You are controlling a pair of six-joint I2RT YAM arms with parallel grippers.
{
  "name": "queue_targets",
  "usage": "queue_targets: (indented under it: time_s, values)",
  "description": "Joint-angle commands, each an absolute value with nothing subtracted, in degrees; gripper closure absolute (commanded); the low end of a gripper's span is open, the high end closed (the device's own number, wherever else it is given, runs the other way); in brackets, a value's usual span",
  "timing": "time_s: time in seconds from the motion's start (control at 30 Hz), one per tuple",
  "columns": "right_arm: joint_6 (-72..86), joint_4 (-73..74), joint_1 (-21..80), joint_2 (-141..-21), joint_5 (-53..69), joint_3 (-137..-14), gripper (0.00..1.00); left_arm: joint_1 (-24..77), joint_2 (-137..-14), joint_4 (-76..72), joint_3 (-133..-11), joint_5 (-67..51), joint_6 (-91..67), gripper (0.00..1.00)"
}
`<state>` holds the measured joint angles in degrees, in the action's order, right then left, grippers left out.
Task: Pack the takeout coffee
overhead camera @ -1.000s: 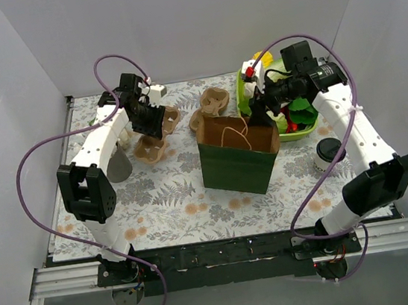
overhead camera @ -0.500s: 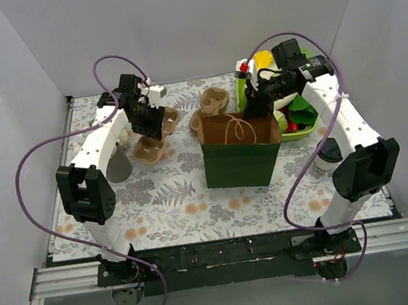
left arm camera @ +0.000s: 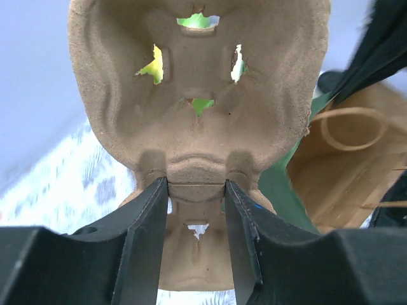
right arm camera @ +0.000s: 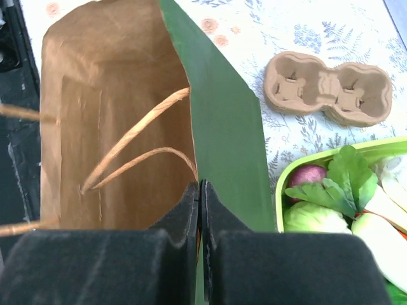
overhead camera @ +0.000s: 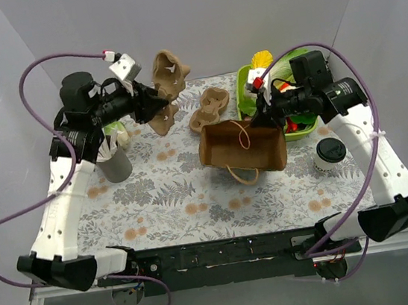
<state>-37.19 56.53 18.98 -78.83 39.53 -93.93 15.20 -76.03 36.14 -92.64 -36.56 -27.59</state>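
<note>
The takeout coffee (overhead camera: 330, 153), a white cup with a black lid, stands on the table at the right, apart from both grippers. My right gripper (overhead camera: 263, 118) (right arm camera: 200, 186) is shut on the rim of the green paper bag (overhead camera: 241, 147) (right arm camera: 114, 114). The bag is tipped so its brown inside and string handles show. My left gripper (overhead camera: 154, 106) (left arm camera: 196, 190) is raised over the back left of the table. It is shut on the middle bridge of a brown cardboard cup carrier (overhead camera: 166, 75) (left arm camera: 197, 95), which hangs in the air on edge.
A second cardboard carrier (overhead camera: 209, 109) (right arm camera: 327, 89) lies flat behind the bag. A green tray (overhead camera: 244, 94) (right arm camera: 283, 184) of vegetables sits at the back right. A grey cup (overhead camera: 115, 166) of white utensils stands at the left, under the left arm.
My right gripper has closed on the bag's rim and the bag has tipped over, showing its inside. My left arm has lifted the carrier off the table, up and back.
</note>
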Motion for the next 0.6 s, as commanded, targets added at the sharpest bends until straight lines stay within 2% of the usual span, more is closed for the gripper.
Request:
queue_targets:
  time_s: [0.0, 0.17, 0.2, 0.3, 0.57]
  values:
    - [-35.16, 54.58, 22.32, -76.47, 37.62, -90.88, 0.99, 16.61, -71.81, 16.31, -88.25, -51.92, -34.87, 1.0]
    - [-29.11, 51.25, 23.12, -75.41, 37.44, -87.99, 0.99, 20.12, -72.95, 1.18, -85.71, -57.3, -43.14, 1.0]
    - [-28.05, 50.63, 23.12, -75.32, 37.44, -87.63, 0.99, 22.65, -72.43, -5.91, -84.48, -56.96, -44.55, 1.0]
    - [-25.67, 49.92, 23.12, -75.15, 37.97, -86.58, 0.99, 27.49, -71.37, -12.37, -80.69, -53.0, -45.18, 1.0]
    - [-26.63, 52.21, 23.03, -75.5, 37.71, -87.89, 0.99, 31.9, -68.29, -17.84, -70.85, -52.39, -43.16, 1.0]
